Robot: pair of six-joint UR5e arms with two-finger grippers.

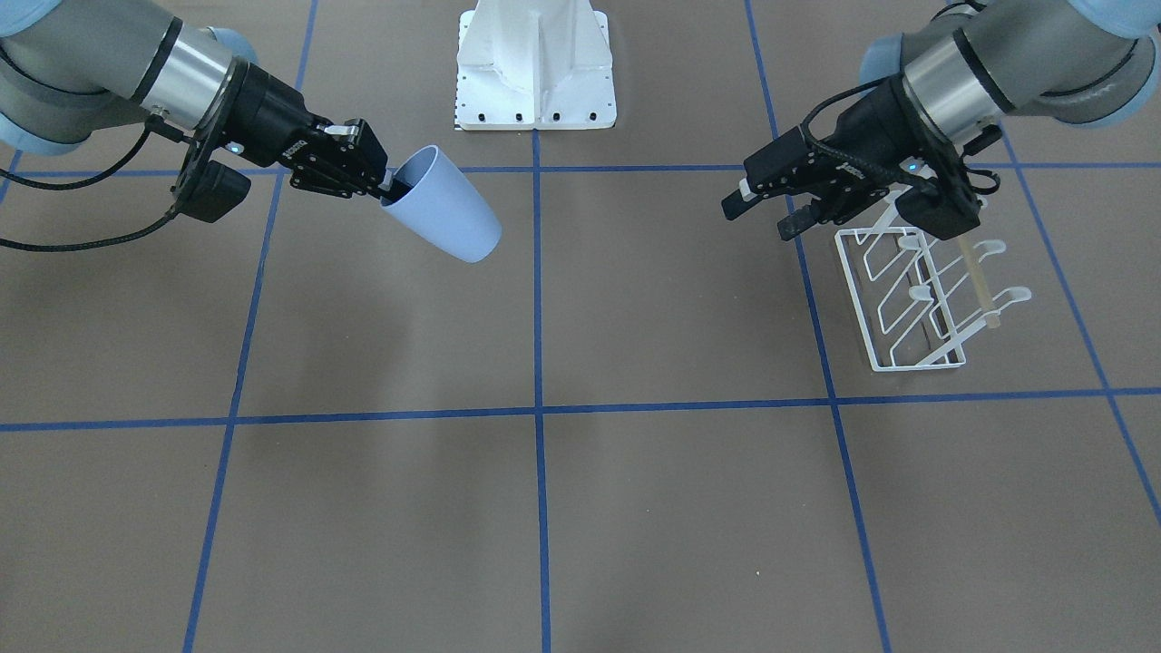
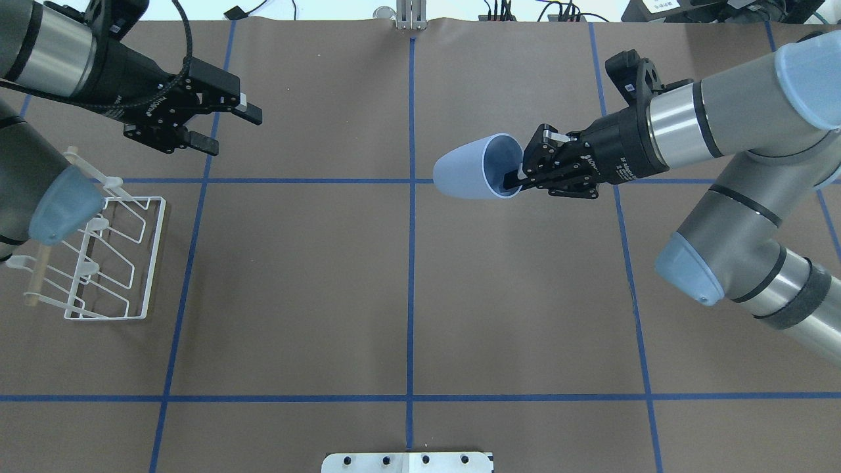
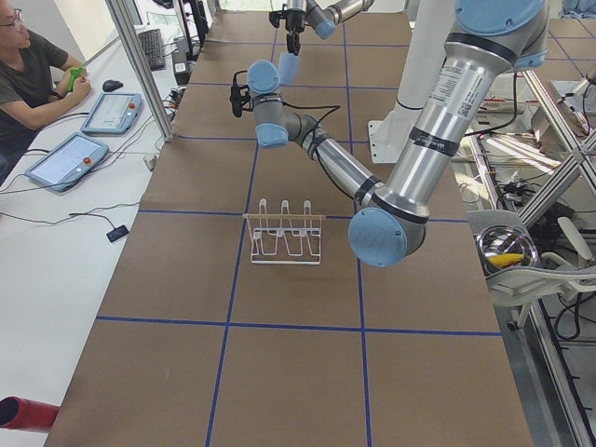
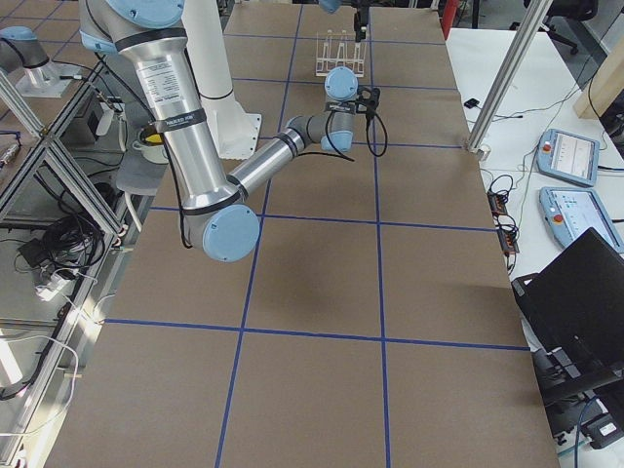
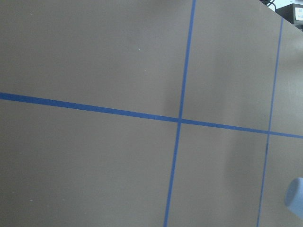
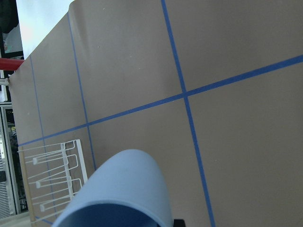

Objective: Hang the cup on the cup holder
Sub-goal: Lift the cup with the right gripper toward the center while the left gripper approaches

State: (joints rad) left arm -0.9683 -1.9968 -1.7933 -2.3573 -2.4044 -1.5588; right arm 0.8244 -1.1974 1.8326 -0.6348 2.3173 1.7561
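Note:
The light blue cup (image 2: pixel 468 175) hangs tilted on its side above the table, right of centre. My right gripper (image 2: pixel 520 175) is shut on its rim, one finger inside the mouth; the front view shows the gripper (image 1: pixel 388 186) and cup (image 1: pixel 446 218) too. The cup's body fills the bottom of the right wrist view (image 6: pixel 125 189). The white wire cup holder (image 2: pixel 98 225) with its wooden rod (image 2: pixel 33 292) stands at the table's left side, empty; it also shows in the front view (image 1: pixel 918 293). My left gripper (image 2: pixel 228 130) is open and empty, just beyond the rack.
Blue tape lines divide the brown table into squares. The white robot base plate (image 1: pixel 537 68) sits at the middle of my edge. A seated operator (image 3: pixel 33 70) and tablets (image 3: pixel 67 158) are at a side table beyond the far edge.

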